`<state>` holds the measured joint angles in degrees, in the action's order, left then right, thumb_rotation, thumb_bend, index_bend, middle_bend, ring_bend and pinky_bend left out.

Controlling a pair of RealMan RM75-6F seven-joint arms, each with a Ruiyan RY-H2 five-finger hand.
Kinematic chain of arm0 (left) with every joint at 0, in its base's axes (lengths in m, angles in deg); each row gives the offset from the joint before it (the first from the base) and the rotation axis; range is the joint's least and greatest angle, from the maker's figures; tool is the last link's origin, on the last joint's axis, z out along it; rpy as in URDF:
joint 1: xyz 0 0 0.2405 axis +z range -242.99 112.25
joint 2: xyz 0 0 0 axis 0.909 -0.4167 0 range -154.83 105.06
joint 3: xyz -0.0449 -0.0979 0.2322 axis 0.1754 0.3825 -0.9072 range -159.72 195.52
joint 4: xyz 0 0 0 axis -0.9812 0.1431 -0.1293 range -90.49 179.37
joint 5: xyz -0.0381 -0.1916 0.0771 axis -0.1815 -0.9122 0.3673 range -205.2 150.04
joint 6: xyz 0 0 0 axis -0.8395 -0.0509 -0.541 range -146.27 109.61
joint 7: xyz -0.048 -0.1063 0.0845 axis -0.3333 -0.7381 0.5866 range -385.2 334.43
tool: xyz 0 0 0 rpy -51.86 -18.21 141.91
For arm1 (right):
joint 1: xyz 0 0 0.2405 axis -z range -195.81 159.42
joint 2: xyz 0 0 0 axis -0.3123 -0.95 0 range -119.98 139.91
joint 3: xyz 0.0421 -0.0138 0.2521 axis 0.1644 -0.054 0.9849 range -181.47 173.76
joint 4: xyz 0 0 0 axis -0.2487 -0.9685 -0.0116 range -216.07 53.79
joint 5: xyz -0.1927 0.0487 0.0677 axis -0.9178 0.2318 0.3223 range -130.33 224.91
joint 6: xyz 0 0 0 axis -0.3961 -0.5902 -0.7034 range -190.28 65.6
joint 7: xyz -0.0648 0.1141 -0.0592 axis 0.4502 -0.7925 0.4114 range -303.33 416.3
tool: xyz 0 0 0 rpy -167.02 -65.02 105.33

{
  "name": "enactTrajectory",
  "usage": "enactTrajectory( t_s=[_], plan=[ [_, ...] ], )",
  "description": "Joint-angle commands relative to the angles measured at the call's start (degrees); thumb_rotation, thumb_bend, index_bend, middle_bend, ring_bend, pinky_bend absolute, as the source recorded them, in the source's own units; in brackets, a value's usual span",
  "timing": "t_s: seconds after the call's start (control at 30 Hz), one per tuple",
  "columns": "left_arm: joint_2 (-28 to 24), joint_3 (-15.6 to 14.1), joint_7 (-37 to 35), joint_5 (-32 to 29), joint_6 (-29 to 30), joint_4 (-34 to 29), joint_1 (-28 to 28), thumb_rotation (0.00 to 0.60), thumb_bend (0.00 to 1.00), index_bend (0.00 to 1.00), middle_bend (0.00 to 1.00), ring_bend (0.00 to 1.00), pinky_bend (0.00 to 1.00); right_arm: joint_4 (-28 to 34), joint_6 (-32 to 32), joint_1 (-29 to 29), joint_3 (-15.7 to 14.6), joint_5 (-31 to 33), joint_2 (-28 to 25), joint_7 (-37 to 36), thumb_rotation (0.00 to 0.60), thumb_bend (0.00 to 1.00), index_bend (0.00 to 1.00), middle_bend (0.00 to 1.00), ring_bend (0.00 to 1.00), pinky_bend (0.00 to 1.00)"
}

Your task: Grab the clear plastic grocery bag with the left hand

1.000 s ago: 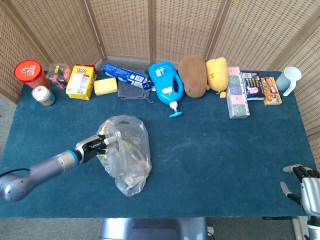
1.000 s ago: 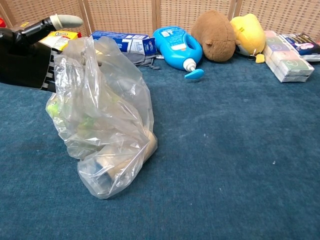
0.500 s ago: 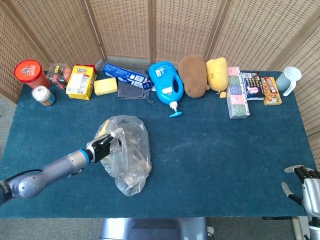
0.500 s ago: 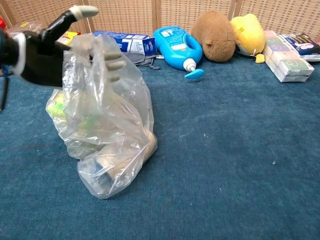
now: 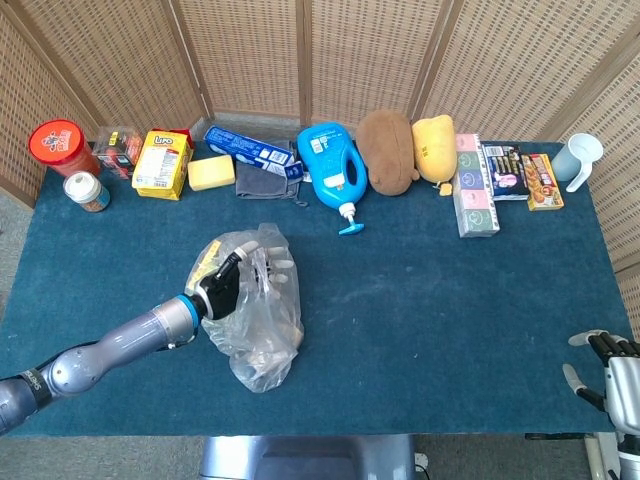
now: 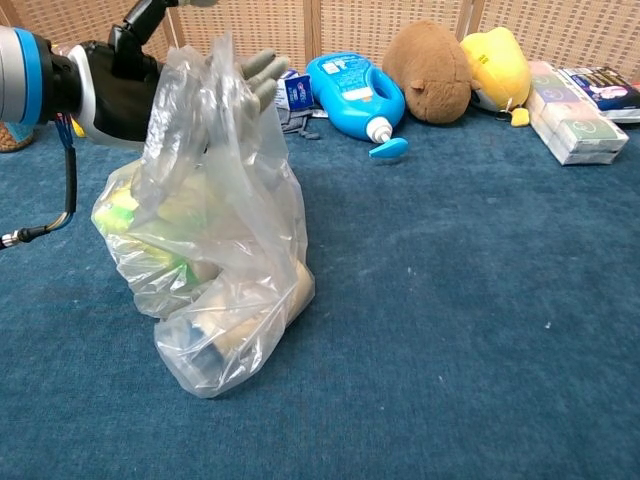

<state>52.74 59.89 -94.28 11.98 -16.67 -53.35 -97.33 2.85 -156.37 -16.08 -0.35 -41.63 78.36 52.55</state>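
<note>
My left hand (image 5: 222, 290) has moved further right into the top of the clear plastic bag (image 5: 258, 325); its fingers (image 6: 258, 72) are spread, not clenched yet.

**Hidden and cut off**

The left hand (image 6: 140, 75) reaches behind the clear plastic grocery bag (image 6: 215, 235), its fingers (image 6: 258, 75) blurred through the film, so any grip is unclear. The bag's contents are indistinct. The right hand (image 5: 610, 375) is cropped at the head view's corner.
</note>
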Motion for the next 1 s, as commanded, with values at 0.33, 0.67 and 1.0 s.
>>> enactTrajectory(
  t_s=[0.33,0.67,1.0],
  plan=[
    [4.6,9.7,7.3,-3.6,-4.1,1.1,8.4,0.233,0.37,0.41,0.49,0.59,0.67,0.4,0.2,-0.3,0.2,-0.2,0.0,0.4,0.6,0.31,0.43,0.44,0.43,0.38],
    [1.5,11.5,10.8,-5.1,1.2,-3.2,12.6,0.237,0.49,0.55,0.61,0.72,0.78,0.7,0.6,-0.6,0.2,-0.4,0.0,0.6,0.6,0.31,0.43,0.44,0.43,0.38],
    [-1.2,14.7,12.2,-6.1,1.6,-6.7,15.5,0.358,0.68,0.6,0.65,0.74,0.81,1.1,0.5,-0.7,0.3,-0.5,-0.3,0.8,0.6,0.31,0.44,0.44,0.43,0.38]
  ],
)
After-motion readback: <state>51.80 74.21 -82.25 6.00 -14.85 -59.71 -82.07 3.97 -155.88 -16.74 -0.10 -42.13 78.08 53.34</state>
